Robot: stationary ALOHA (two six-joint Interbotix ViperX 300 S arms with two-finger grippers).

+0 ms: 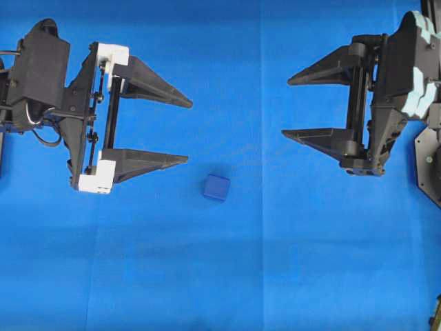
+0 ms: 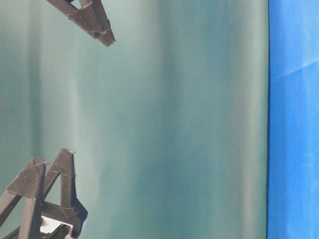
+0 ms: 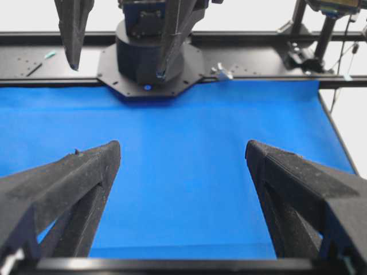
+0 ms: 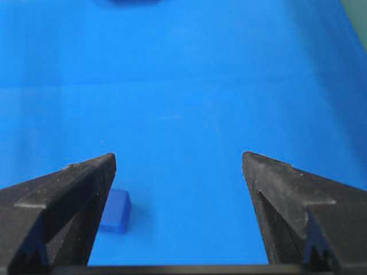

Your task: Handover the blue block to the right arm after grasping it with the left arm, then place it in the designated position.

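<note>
The left arm's tool (image 1: 189,131), the one with white corner brackets, hangs over the blue cloth (image 1: 227,276) with its two pointed prongs spread wide apart and nothing between them; its tips aim toward the middle of the overhead view. The blue block (image 1: 216,187) sits on the cloth just beyond the tip of that tool's lower prong, a little lower in the overhead view, near it but not touching. From the left wrist view, the same prongs frame bare cloth, and the block does not show there. The right arm's tool (image 1: 285,108), all black, is held well apart from the block on the other side, its prongs also spread apart and holding nothing, with its tips pointing back toward the left tool. In the right wrist view, the block (image 4: 115,211) lies on the cloth beside the inner edge of the left-hand prong, partly hidden by it. The black base of the right arm (image 3: 152,54) stands beyond the far edge of the cloth, seen from the left wrist. The table-level view shows prong parts against a green backdrop (image 2: 174,124), with a strip of blue cloth at the right edge.
</note>
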